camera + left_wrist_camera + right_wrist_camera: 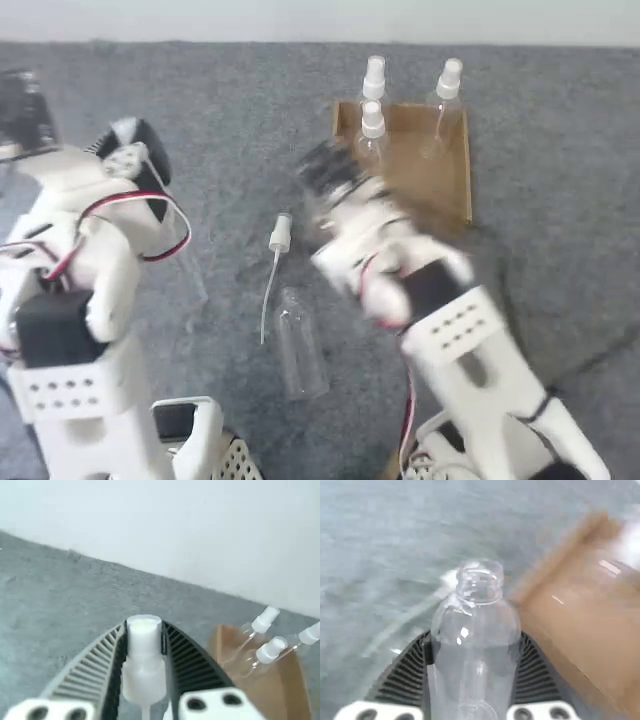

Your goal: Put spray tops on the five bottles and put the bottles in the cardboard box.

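- The left gripper [144, 629] is closed snug on a white spray top [144, 662]. It grips it by the collar, nozzle end pointing away from the wrist, and holds it up off the grey table [200, 100].
- The right gripper [475, 640] is clamped around the body of a clear bottle [479, 605]. The neck is open, no top on it. From overhead that arm sits just beside the near left corner of the cardboard box [440, 185].
- The box already has three capped bottles [372, 125] standing in it, so I'd say three of five are done.
- On the table between the arms there's a loose spray top [280, 236] with its thin tube trailing toward the robot. A spare bottle [298, 348] lies on its side just past the end of that tube.
- Looks to me like this is the capping step for bottle four, with one half in each gripper.
- The next move needs the two halves brought together. The tube has to feed down into the open neck first, then the collar has to seat square on the threads.
- The bottle is slick clear plastic, so it could rotate in the grip if the top gets pushed on crooked.
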